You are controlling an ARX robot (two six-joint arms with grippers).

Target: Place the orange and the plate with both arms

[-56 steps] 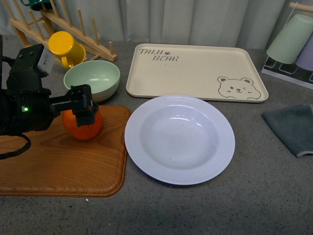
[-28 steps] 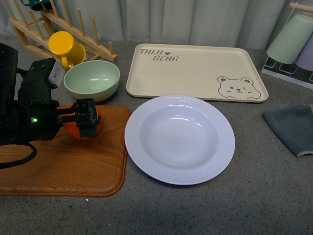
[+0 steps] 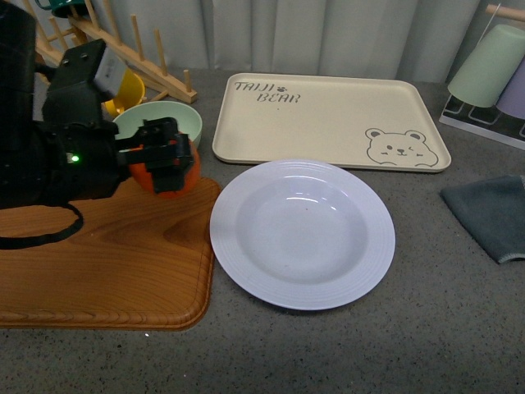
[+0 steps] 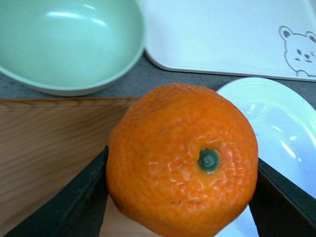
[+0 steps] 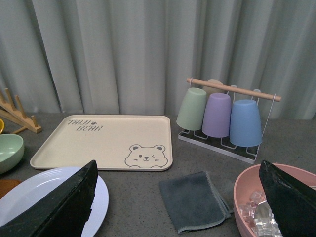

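Since a second ago the left pincer has risen off the wooden board and swung toward the plate, carrying the orange, which now hangs just left of the plate's rim, beside the mint-green bowl. From the left wrist, both black fingers clamp the orange's curved flanks. A grip on so round a surface could slip, and a drop onto the plate's sloped rim would likely send it rolling across the table. From the right wrist, the right pincer is spread wide and empty, right of the plate.
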